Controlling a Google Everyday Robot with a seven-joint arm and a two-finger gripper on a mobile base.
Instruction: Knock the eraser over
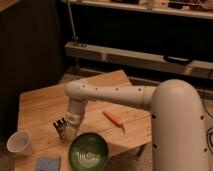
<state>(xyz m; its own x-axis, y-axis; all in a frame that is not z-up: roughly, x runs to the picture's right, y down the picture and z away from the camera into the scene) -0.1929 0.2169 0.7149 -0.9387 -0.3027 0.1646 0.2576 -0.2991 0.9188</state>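
The eraser [60,128], a small dark block with pale stripes, stands upright on the wooden table [42,107], left of centre near the front. My gripper [70,129] hangs from the white arm [115,95] and sits right beside the eraser on its right, touching or nearly touching it. The eraser's right side is partly hidden by the gripper.
A green bowl [88,151] sits just in front of the gripper. A white cup [19,142] stands at the front left, a flat blue sponge [48,163] at the front edge. An orange carrot-like stick [113,118] lies to the right. Shelving stands behind the table.
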